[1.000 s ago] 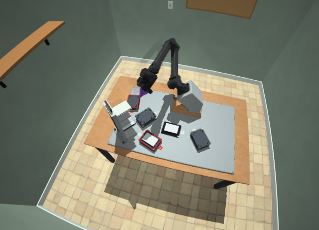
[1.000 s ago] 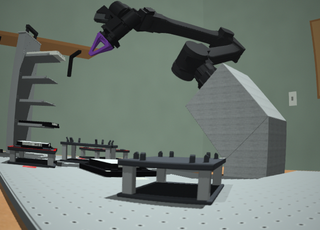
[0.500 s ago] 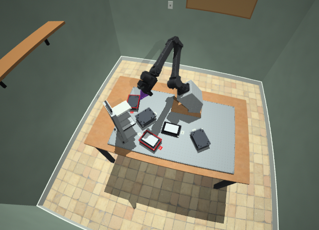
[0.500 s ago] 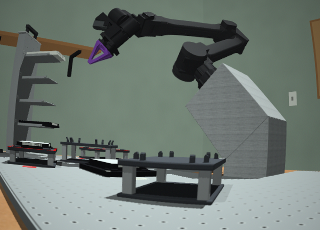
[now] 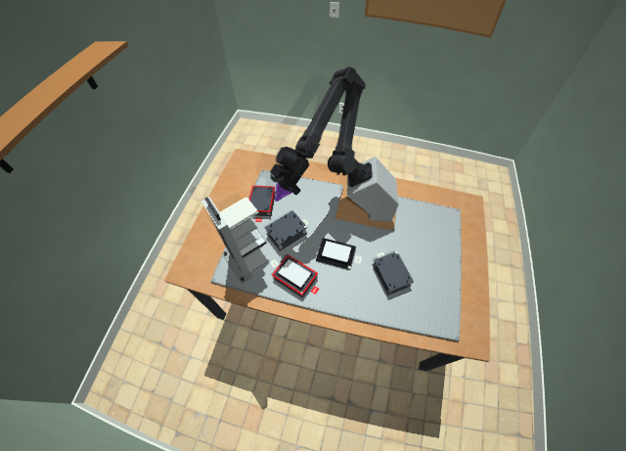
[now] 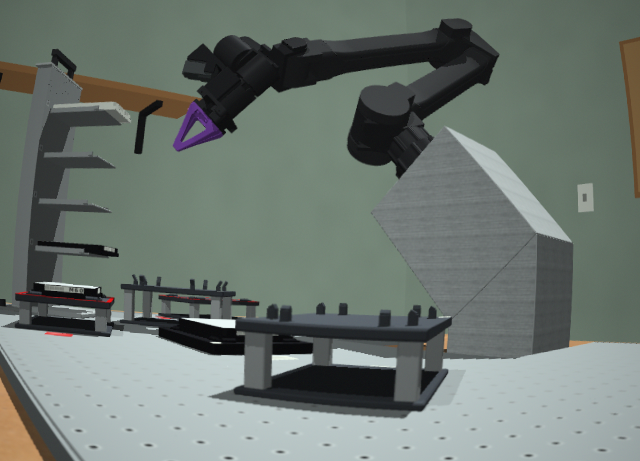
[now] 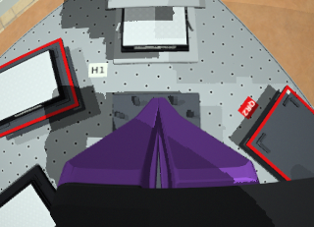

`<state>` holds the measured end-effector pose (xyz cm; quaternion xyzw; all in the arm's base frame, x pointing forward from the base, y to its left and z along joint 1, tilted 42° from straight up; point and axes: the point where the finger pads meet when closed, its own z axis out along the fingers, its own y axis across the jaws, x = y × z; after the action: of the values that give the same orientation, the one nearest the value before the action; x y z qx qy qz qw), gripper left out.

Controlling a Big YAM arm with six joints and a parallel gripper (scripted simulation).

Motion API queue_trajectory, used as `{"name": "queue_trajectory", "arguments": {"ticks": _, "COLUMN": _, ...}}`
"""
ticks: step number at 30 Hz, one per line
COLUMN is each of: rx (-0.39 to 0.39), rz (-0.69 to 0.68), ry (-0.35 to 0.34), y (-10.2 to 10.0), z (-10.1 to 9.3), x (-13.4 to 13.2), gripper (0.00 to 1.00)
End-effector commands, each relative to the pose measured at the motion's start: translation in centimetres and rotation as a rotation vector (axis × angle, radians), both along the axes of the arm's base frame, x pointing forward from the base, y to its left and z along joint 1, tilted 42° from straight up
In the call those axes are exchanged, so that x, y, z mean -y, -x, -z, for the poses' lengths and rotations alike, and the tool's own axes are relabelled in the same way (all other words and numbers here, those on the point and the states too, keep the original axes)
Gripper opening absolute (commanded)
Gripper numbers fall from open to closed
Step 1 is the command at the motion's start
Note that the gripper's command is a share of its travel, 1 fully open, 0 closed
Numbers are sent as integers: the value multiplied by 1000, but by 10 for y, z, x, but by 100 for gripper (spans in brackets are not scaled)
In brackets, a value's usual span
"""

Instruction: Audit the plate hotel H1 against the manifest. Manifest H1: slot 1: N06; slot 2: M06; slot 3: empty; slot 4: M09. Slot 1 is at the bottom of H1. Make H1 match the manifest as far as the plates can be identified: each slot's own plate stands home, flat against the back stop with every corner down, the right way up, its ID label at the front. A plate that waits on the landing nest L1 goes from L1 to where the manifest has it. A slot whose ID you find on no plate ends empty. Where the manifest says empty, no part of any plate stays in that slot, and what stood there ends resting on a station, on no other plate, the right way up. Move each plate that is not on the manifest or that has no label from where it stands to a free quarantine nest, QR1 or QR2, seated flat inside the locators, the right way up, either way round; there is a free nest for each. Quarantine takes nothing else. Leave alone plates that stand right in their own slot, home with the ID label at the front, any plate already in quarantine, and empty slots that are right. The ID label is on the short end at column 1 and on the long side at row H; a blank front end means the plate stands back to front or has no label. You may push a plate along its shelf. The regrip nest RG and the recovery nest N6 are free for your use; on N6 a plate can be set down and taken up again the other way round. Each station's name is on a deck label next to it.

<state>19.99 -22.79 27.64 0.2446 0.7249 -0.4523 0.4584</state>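
Observation:
One plate (image 6: 77,246) lies on a low shelf, its white top visible from the wrist (image 7: 155,32); the shelves above it look empty. A white-topped plate (image 5: 294,274) sits on a red-edged quarantine nest (image 7: 26,85). Another plate (image 5: 335,251) (image 7: 23,214) lies on a low black nest. My gripper (image 6: 180,143) (image 7: 158,108) is shut and empty, high above the deck, pointing toward the hotel.
A second red-edged nest (image 5: 261,200) (image 7: 282,136) is empty. A dark raised nest (image 5: 287,230) sits below the gripper. Another raised nest (image 5: 392,273) stands empty at the right (image 6: 341,342). The grey arm pedestal (image 5: 373,194) is behind.

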Motion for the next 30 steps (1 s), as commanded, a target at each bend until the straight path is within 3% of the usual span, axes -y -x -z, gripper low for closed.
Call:
{"name": "queue_trajectory", "arguments": {"ticks": 1, "rx": -4, "rz": -3, "ry": 18, "y": -1, "z": 2, "x": 3, "gripper": 0}}
{"name": "queue_trajectory", "arguments": {"ticks": 17, "rx": -6, "rz": -3, "ry": 20, "y": 0, "z": 28, "x": 26, "gripper": 0}}
{"name": "queue_trajectory", "arguments": {"ticks": 30, "rx": 14, "rz": -16, "ry": 7, "y": -30, "z": 52, "x": -4, "gripper": 0}}
